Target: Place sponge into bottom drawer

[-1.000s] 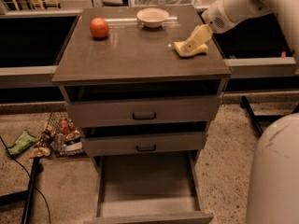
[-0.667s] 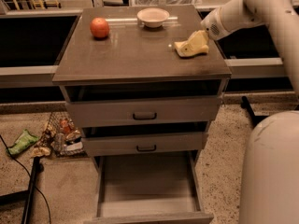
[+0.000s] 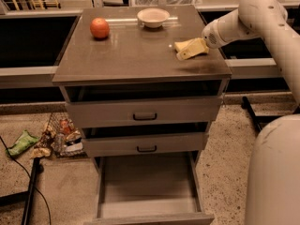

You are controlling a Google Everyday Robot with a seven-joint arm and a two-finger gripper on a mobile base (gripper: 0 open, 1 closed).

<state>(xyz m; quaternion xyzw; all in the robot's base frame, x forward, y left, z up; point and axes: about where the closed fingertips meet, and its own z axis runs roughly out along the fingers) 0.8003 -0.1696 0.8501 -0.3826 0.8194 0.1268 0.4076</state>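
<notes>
Sponge [image 3: 190, 49], pale yellow, wavy-edged, on cabinet top [image 3: 131, 55] at end effector [image 3: 204, 42]; cannot tell its grip.

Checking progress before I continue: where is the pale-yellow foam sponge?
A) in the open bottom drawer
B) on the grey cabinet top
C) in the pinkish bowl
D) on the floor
B: the pale-yellow foam sponge is on the grey cabinet top near its right edge, the claw right beside it.

Sponge [image 3: 190, 49] at cabinet top's [image 3: 136, 55] right side, gripper [image 3: 202, 42] against it; fruit [image 3: 99, 27] back left, bowl [image 3: 153, 17] behind (centre); bottom drawer [image 3: 149, 184] open below.
</notes>
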